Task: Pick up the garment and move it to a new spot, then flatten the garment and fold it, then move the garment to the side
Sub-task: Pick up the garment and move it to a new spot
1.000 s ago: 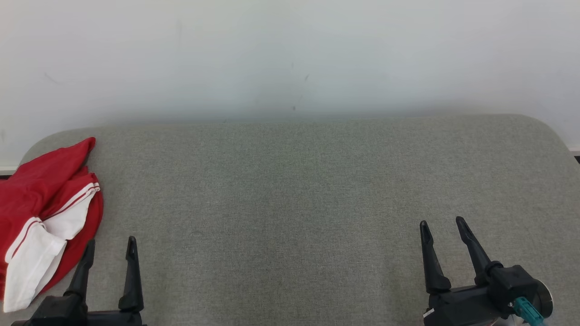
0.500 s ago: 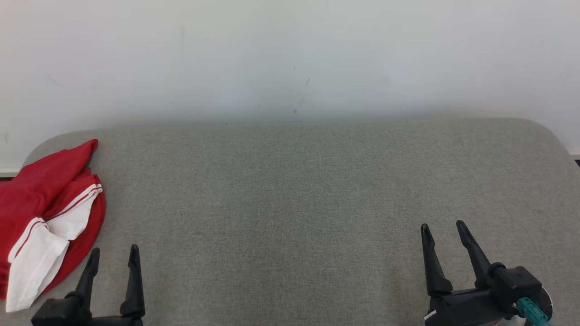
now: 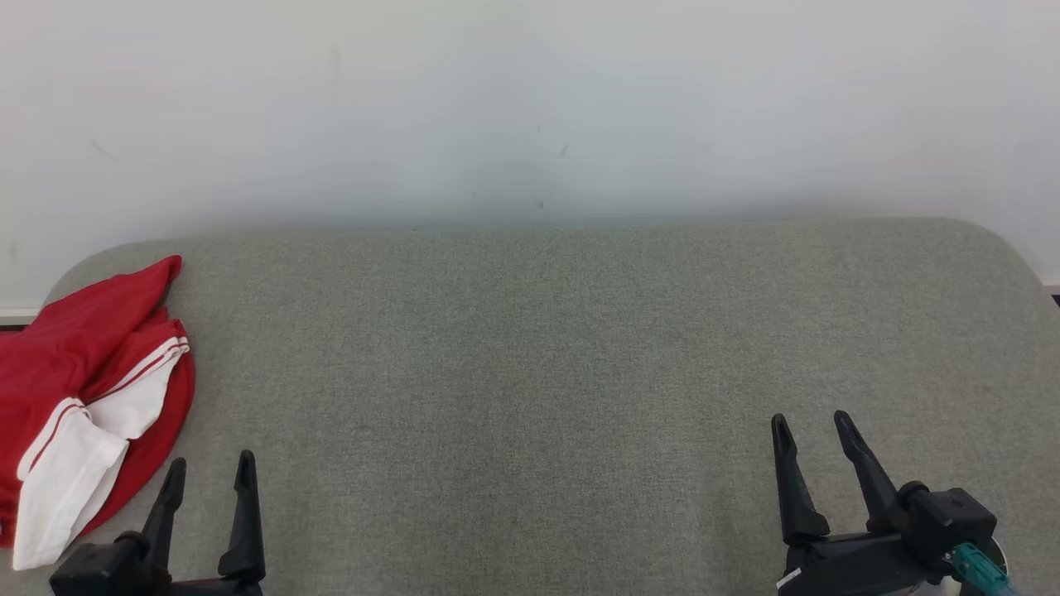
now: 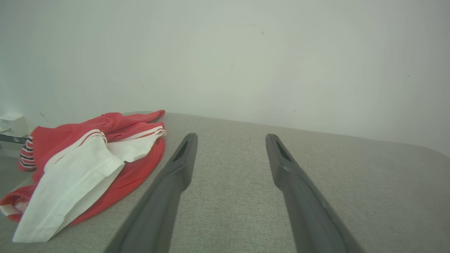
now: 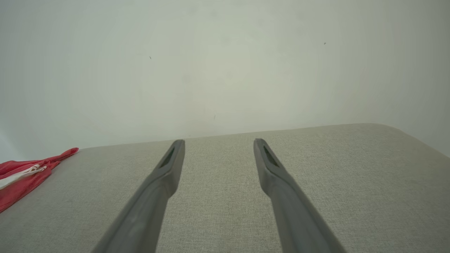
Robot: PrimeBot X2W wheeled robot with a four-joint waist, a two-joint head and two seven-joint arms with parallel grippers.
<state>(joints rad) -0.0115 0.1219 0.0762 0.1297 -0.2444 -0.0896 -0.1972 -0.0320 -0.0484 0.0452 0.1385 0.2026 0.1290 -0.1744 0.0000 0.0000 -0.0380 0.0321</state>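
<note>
The garment is a crumpled red piece with white panels and red-and-white striped trim, bunched at the far left edge of the grey padded table. In the left wrist view the garment lies left of my fingers, with a dark striped cuff at its left end. My left gripper stands open at the lower left, just right of the garment and apart from it, nothing between its fingers. My right gripper is open over bare fabric at the lower right. From the right wrist view the garment shows as a low red strip at the far left.
A pale wall runs directly behind the table's far edge. The table has rounded far corners. A small white box sits against the wall beyond the table's left end. Bare grey fabric stretches between the two grippers.
The picture has drifted slightly down and right, so the camera has moved. Both grippers sit a little lower in the view. The garment lies as before.
</note>
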